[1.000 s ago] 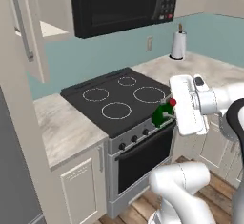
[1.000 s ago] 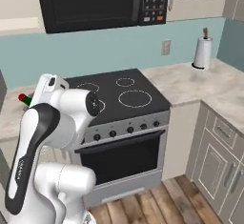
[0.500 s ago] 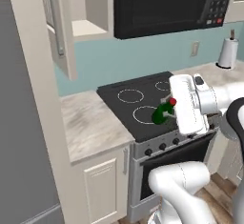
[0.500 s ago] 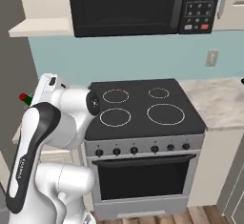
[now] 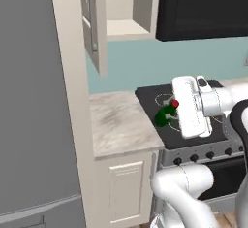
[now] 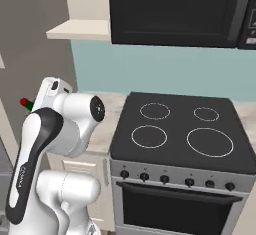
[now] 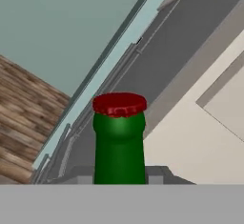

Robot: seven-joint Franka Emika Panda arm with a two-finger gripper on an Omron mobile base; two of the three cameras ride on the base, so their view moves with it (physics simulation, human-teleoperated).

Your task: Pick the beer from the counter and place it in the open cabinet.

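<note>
Beer [image 5: 166, 115] sits clamped in the gripper [image 5: 170, 116], held in the air over the left edge of the stove [image 6: 180, 134], clear of the worktop [image 5: 118, 125]; in the hand view its red cap and green neck [image 7: 119, 137] rise between the fingertips. Over the last second both base views have swung leftward: the paper towel roll and the right-hand worktop have gone, while the fridge [image 5: 34, 101] and the cabinet [image 5: 128, 16] with its pale shelf have come in, upper left of the arm. That reads as the base driving toward the cabinet with the bottle carried along, so pickup is done and placing is left. The cabinet's door [image 5: 94, 23] hangs open toward the robot, its edge near the route up to the shelf, and the microwave [image 6: 175, 11] sits just right of the opening; both look like things to steer around on the lift
</note>
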